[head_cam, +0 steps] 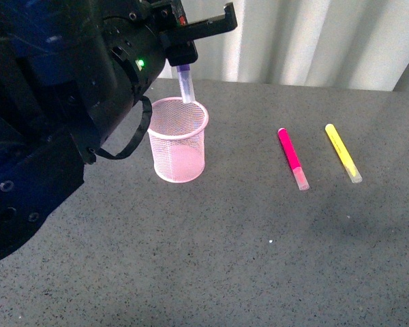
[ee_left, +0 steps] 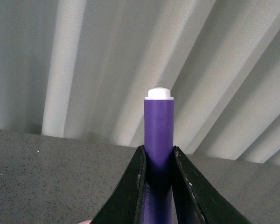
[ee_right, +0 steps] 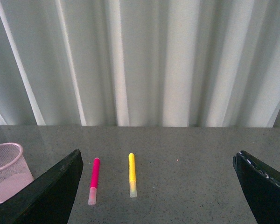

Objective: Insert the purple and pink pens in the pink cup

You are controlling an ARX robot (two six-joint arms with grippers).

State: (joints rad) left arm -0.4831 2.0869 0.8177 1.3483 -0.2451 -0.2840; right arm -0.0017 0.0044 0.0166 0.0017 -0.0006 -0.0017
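Note:
My left gripper (head_cam: 184, 60) is shut on the purple pen (head_cam: 186, 85) and holds it upright over the pink cup (head_cam: 179, 139), its lower end at the cup's rim. In the left wrist view the purple pen (ee_left: 159, 126) stands between the black fingers (ee_left: 130, 186), white tip up. The pink pen (head_cam: 292, 158) lies on the table right of the cup. It also shows in the right wrist view (ee_right: 94, 179), with the cup (ee_right: 7, 170) at the left edge. My right gripper (ee_right: 156, 186) is open and empty, out of the front view.
A yellow marker (head_cam: 343, 152) lies right of the pink pen, parallel to it, and shows in the right wrist view (ee_right: 131, 173). The grey table (head_cam: 259, 259) ends at a pleated white curtain (head_cam: 313, 41). My left arm's dark bulk fills the front view's left side.

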